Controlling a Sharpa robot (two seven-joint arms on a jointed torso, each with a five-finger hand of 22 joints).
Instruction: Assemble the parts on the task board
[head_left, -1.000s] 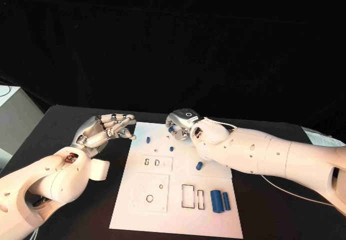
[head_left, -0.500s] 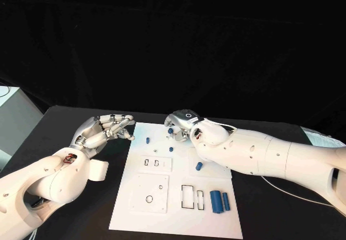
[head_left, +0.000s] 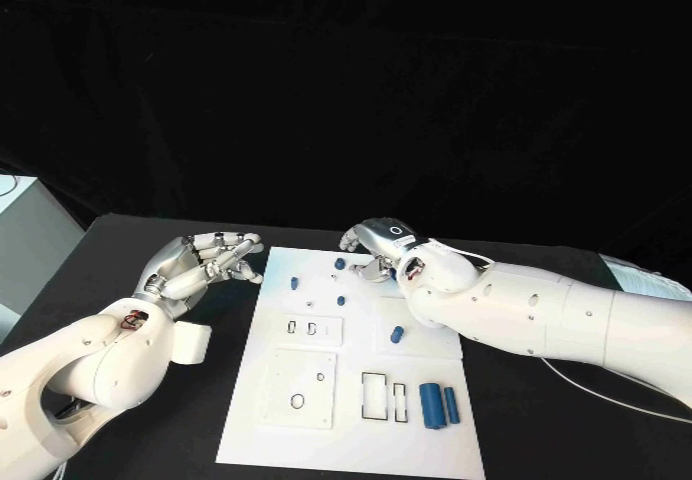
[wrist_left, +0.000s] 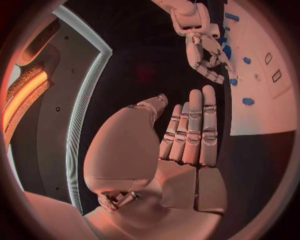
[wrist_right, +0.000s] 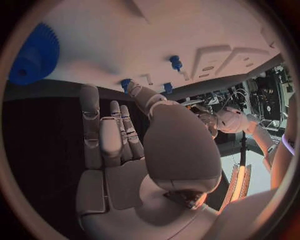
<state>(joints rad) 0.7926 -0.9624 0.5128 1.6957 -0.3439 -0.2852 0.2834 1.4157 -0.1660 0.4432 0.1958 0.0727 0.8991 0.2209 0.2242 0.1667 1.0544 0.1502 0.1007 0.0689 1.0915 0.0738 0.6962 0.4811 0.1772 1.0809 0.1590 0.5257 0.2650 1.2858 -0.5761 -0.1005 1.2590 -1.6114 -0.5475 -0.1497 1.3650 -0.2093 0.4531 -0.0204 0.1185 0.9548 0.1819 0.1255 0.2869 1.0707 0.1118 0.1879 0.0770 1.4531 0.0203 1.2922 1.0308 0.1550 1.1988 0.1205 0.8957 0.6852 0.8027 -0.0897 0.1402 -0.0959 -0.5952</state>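
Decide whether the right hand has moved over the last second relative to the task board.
Yes. The right hand has shifted slightly to the right, still close to the small blue parts by the task board's far edge.

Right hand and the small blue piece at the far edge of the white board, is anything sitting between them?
Nothing visible stands between them. The right hand hangs over the far edge of the white board with its fingers apart and holding nothing, and the small blue piece lies just beside its fingertips on bare board.

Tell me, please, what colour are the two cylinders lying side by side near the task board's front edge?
The two cylinders are blue, against the white task board; the head view shows them best.
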